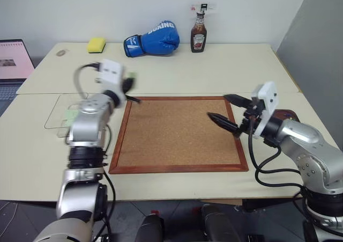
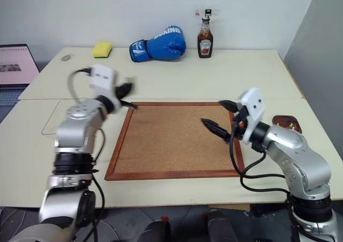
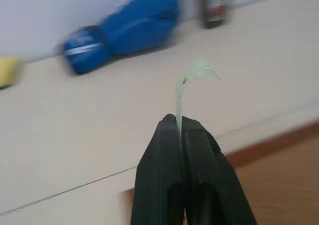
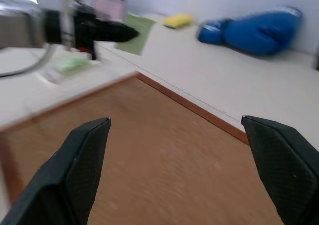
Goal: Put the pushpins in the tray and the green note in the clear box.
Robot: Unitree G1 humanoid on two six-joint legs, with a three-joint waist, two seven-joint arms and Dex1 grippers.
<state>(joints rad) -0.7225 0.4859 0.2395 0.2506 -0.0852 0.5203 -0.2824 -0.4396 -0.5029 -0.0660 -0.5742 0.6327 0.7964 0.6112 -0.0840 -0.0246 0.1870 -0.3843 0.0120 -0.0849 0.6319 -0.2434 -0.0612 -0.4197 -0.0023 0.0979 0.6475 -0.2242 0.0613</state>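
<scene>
We see a pale surface (image 1: 177, 73) carrying a wood-framed corkboard (image 1: 179, 134) at its middle, its cork face bare. At the far edge lie a blue boxing glove (image 1: 153, 38), a ketchup bottle (image 1: 199, 33) standing upright and a yellow sponge (image 1: 96, 45); a laptop (image 1: 13, 59) sits off to the left. The clear box (image 1: 56, 110) rests on the surface left of the corkboard, shallow and transparent with rounded corners, and something pale green shows inside it, though we cannot tell what. The tray (image 2: 286, 124), a small dark reddish-brown dish, lies just right of the corkboard, partly behind our right arm, with the pushpins (image 2: 289, 125) in it as tiny coloured dots. Our left claw (image 3: 180, 127) is pressed together on the green note (image 3: 192, 75), a thin pale green slip held by one edge and curling over at its free end; it hangs above the corkboard's far left corner, near the clear box. Our right claw (image 4: 177, 135) hovers over the corkboard's right side with its fingers (image 4: 82, 150) spread wide and nothing between them.
</scene>
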